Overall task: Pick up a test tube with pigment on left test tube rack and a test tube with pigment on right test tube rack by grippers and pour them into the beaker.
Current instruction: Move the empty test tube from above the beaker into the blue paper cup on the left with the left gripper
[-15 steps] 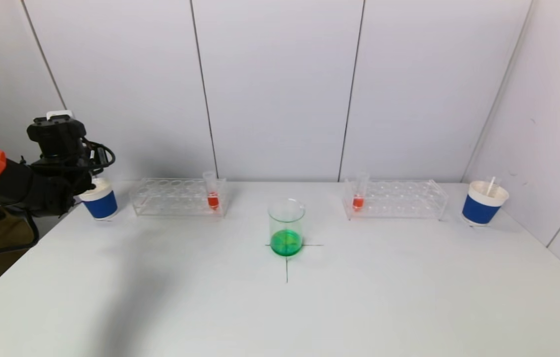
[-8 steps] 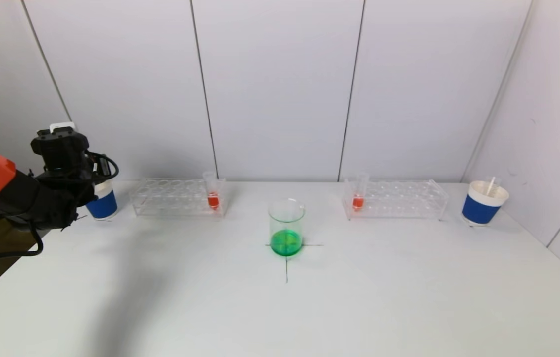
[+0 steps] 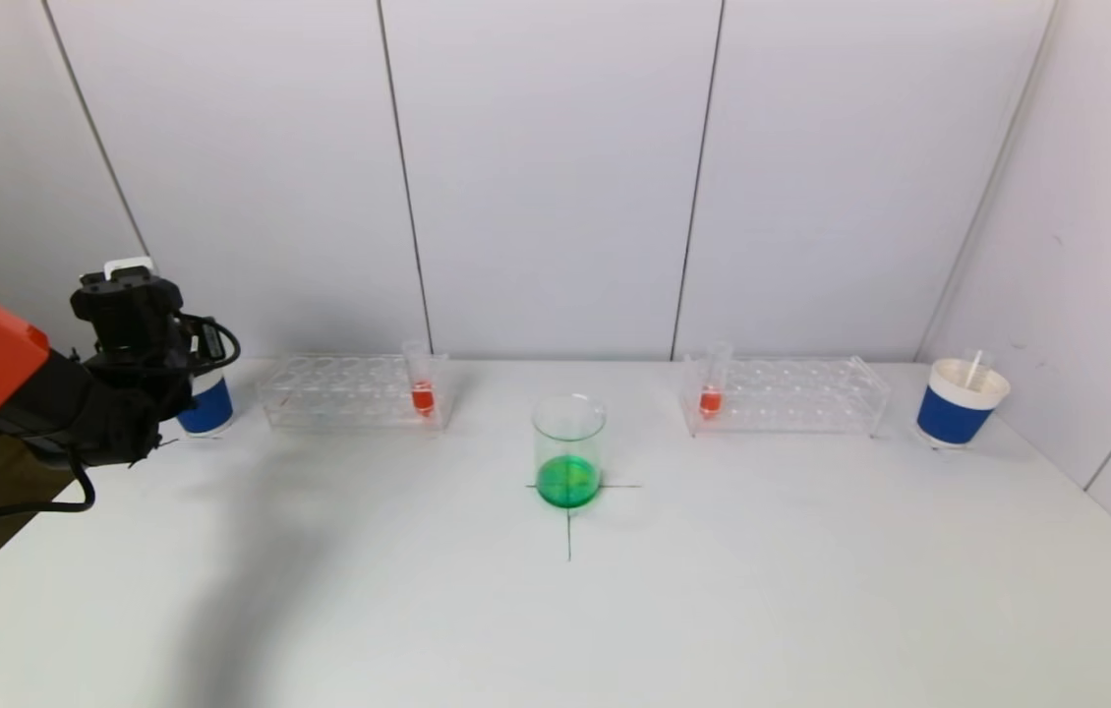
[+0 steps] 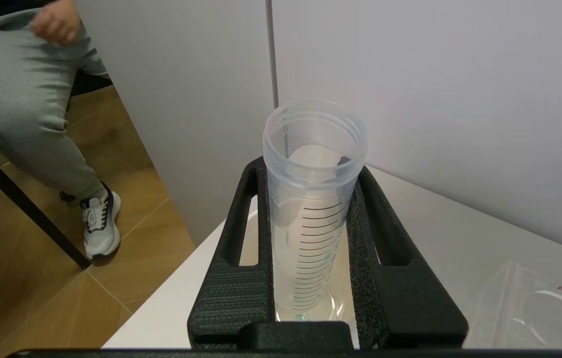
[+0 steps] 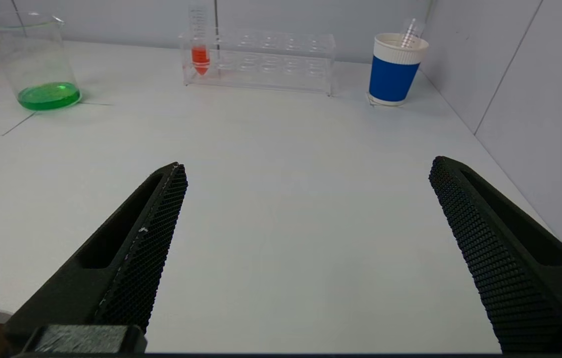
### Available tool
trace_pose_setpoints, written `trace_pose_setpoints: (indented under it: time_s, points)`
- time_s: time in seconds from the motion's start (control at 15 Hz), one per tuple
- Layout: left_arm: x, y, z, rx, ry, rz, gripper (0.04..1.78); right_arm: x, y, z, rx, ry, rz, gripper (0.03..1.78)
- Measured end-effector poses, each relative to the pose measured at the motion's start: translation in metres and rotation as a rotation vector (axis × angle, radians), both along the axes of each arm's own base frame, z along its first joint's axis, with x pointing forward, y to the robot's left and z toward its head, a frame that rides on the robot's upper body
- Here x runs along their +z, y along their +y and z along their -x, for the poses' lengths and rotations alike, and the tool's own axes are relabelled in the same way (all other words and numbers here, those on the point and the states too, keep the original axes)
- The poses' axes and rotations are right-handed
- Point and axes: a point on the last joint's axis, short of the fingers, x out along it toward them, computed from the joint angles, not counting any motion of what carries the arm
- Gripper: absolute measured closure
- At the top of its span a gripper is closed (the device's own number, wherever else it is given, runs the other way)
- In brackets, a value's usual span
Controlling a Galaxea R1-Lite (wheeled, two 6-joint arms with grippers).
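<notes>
My left gripper (image 4: 311,171) is shut on an empty, clear graduated test tube (image 4: 313,214), held upright over the left blue paper cup (image 3: 209,408). In the head view the left arm hides the cup's top. A test tube with red pigment (image 3: 423,393) stands in the left rack (image 3: 339,393), another (image 3: 711,398) in the right rack (image 3: 791,393). The beaker (image 3: 568,452) holds green liquid at mid-table. My right gripper (image 5: 306,171) is open over bare table, out of the head view; its wrist view shows the right rack's tube (image 5: 200,49) and the beaker (image 5: 37,59).
A second blue paper cup (image 3: 959,408) with an empty tube in it stands at the far right, near the side wall. The table's left edge runs just beside the left cup, and a seated person (image 4: 27,99) is beyond it. A black cross marks the beaker's spot.
The left arm has come down and slightly right with the empty tube, covering more of the left cup. Nothing else moved.
</notes>
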Motion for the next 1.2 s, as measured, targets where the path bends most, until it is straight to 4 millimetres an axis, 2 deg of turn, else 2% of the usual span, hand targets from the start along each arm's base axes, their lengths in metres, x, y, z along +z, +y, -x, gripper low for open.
trace_pose_setpoints:
  time_s: [0.6,1.2]
  points:
    - [-0.014,0.006,-0.003,0.008,0.01,0.003,1.38,0.0,0.0,0.0,0.0,0.0,0.0,0.04]
    - [-0.015,0.006,-0.002,0.004,0.017,0.005,1.38,0.0,0.0,0.0,0.0,0.0,0.0,0.04]
